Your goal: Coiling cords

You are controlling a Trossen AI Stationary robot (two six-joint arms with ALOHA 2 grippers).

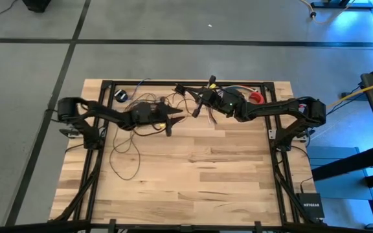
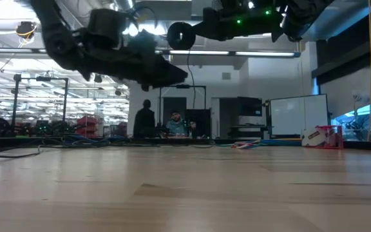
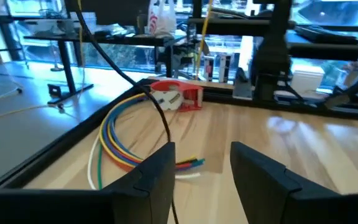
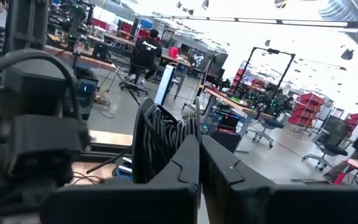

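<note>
A: Where is the long thin dark wire (image 1: 129, 144)?
B: Part trails in loose loops on the pale wooden table (image 1: 193, 188) under the left arm; a coiled bundle sits against the right pincer (image 4: 199, 144), whose jaws are clenched.
A: And the left pincer (image 3: 201, 163)?
B: Released, above the table, a strand running past one finger.

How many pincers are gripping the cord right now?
1: the right pincer, raised over the table's far side, clamps coiled cord. The left pincer is open; cord only passes it.
</note>
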